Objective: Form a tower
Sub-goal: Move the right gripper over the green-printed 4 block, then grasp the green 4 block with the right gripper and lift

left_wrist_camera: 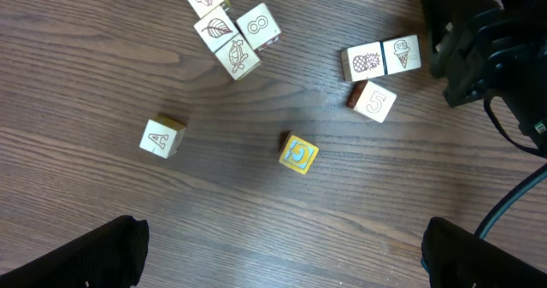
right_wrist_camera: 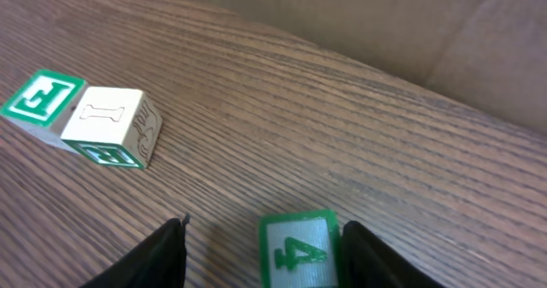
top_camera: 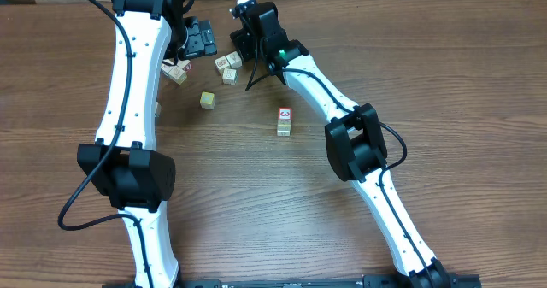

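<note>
The tower [top_camera: 284, 121] is a short upright stack of pale cubes with a red-marked face on top, standing mid-table, apart from both arms. My right gripper [right_wrist_camera: 261, 252] hangs low at the back of the table around a green-edged cube marked 4 [right_wrist_camera: 295, 249]. That cube touches the right finger [right_wrist_camera: 376, 258], while a gap separates it from the left finger [right_wrist_camera: 162, 254]. My left gripper [left_wrist_camera: 282, 254] is wide open above bare wood, holding nothing. A yellow cube [left_wrist_camera: 297, 153] and a white A cube [left_wrist_camera: 162, 138] lie ahead of it.
Loose cubes lie in clusters near the back: one group [left_wrist_camera: 226, 27], a pair with pineapple and ice cream faces [left_wrist_camera: 380, 57], and a cube marked 5 [left_wrist_camera: 374, 100]. Two green-marked cubes [right_wrist_camera: 77, 117] sit left of my right gripper. A cardboard wall [right_wrist_camera: 385, 23] backs the table.
</note>
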Controlling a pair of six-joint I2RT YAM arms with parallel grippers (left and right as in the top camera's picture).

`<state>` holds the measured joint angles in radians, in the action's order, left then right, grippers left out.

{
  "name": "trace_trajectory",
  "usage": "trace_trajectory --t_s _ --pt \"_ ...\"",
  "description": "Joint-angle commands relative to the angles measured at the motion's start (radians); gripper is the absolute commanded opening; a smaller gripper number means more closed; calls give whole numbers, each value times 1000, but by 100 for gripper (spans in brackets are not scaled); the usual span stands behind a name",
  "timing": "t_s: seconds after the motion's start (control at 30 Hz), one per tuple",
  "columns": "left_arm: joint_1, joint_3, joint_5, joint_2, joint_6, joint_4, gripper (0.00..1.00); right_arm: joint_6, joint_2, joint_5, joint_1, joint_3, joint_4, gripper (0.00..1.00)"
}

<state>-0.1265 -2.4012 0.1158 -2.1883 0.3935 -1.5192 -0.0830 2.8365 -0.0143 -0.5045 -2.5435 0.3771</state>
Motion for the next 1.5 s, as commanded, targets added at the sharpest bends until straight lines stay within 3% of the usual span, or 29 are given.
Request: trace_trajectory --t_s 0.0,0.1,0.27,0.47,0.53,0.6,0.73,0.9,1.13,1.47 --pt "-1 -16 -5 14 14 2 99 8 7 13 6 5 31 47" --pt "-1 -16 -5 14 14 2 99 53 6 13 13 5 44 32" --pt "-1 -16 -5 14 14 2 99 87 4 13 21 3 51 31" --pt "-1 -16 -5 14 14 2 100 85 -7 13 21 2 73 53" --pt "-1 -16 -5 14 14 2 100 82 -11 13 21 1 74 54" --pt "-1 -16 -5 14 14 2 100 82 -13 13 21 -1 75 49" --pt "-1 -16 -5 14 14 2 100 82 -29 13 21 -5 91 18" --pt "-1 -16 -5 14 14 5 100 83 -116 13 40 -5 157 15" --pt "-1 -16 -5 14 14 5 99 87 -310 13 90 -5 408 15" --pt "-1 -16 -5 14 14 5 99 254 -476 11 187 -3 1052 18"
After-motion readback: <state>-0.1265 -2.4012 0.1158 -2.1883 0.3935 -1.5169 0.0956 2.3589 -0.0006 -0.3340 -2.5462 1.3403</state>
